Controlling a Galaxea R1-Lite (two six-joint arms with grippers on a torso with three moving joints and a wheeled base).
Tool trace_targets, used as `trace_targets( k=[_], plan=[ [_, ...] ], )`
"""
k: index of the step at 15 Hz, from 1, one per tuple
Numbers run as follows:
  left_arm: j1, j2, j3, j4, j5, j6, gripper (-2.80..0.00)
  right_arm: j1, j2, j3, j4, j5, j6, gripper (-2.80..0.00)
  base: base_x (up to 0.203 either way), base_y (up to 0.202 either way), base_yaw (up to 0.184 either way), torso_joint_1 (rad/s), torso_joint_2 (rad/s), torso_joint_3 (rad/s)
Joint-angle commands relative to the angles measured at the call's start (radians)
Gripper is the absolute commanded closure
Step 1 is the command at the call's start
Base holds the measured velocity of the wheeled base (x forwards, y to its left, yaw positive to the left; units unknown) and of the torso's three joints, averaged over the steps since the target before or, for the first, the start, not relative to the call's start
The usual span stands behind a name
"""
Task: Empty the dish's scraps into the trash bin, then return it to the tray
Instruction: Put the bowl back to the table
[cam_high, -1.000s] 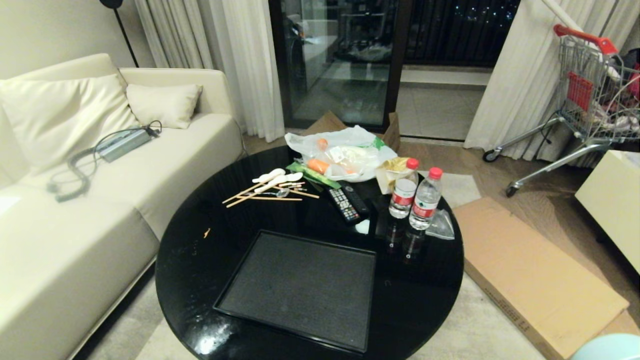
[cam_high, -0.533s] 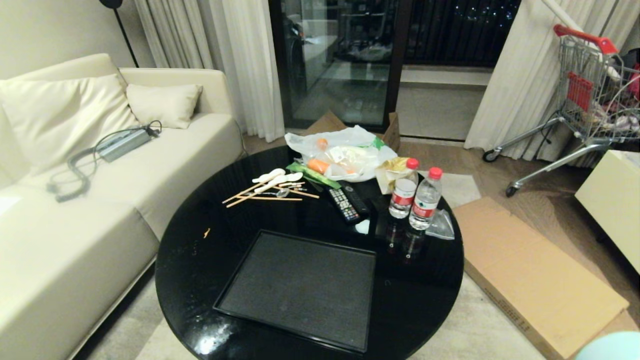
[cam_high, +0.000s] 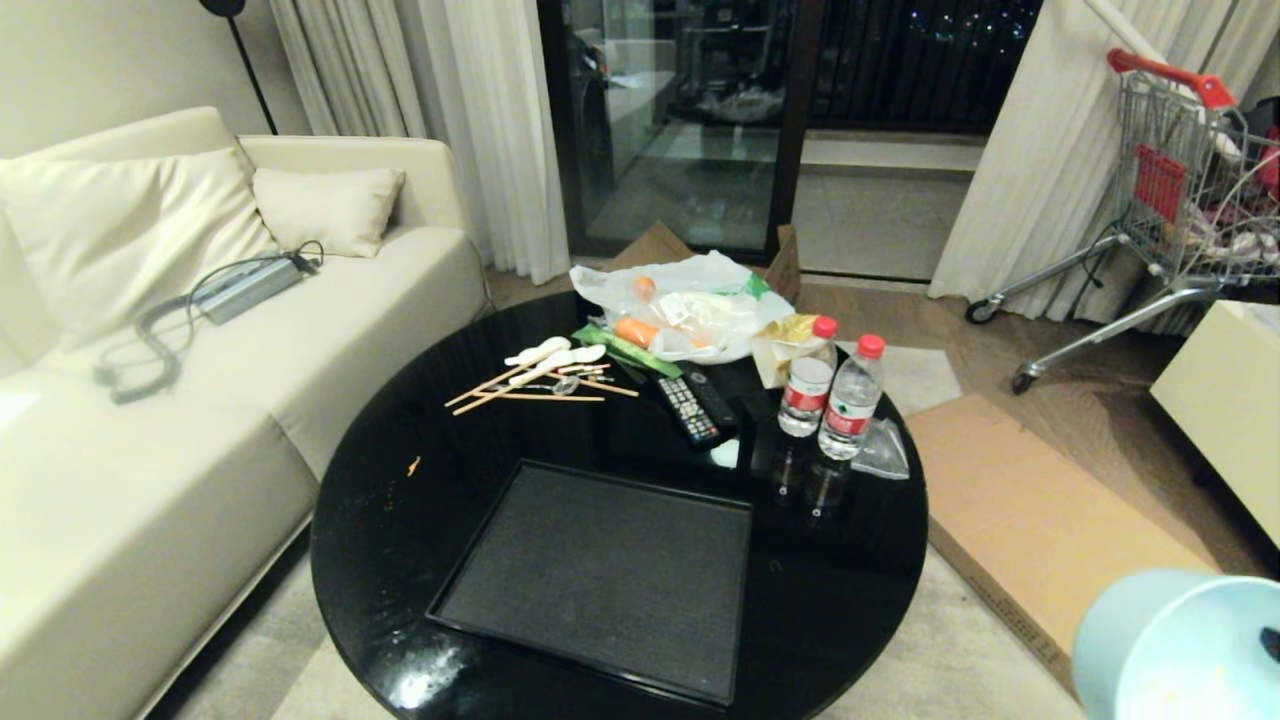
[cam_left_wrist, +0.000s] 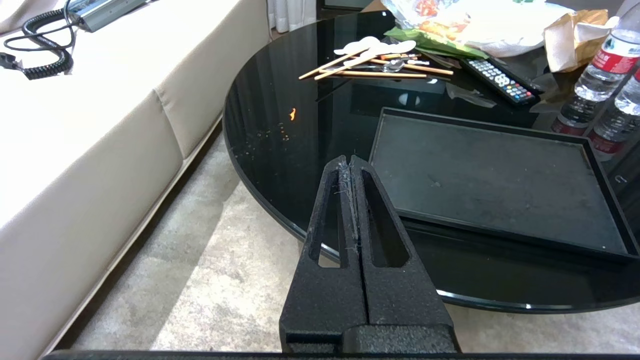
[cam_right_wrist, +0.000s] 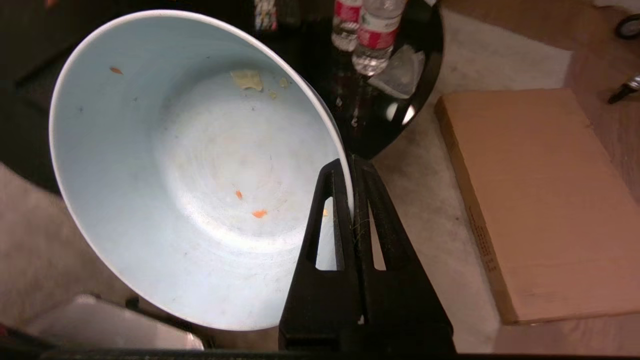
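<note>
Dish risen into head view, near-empty, tray next

Right gripper pinched on rim of dish, now off table's near right edge; few scraps left; tray bare at near edge; left gripper closed, idle

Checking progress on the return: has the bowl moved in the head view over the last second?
Yes. The bowl has risen farther into view at the lower right corner, toward the table.
</note>
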Motion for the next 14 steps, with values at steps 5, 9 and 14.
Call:
trace_targets(
  k=[5,9,14],
  plan=[
    [0.000,0.000,0.000,0.000,0.000,0.000,0.00,0.318,0.599,-0.229,-0.062,-0.087,-0.133,0.00,0.000,0.000,0.000,0.000,0.00,0.000],
    [0.000,0.000,0.000,-0.002,0.000,0.000,0.00,0.537,0.937,-0.353,-0.259,-0.313,-0.111,0.00,0.000,0.000,0.000,0.000,0.00,0.000],
    [0.000,0.000,0.000,0.000,0.000,0.000,0.00,0.733,1.264,-0.640,-0.303,-0.525,0.085,0.00,0.000,0.000,0.000,0.000,0.00,0.000]
  ],
)
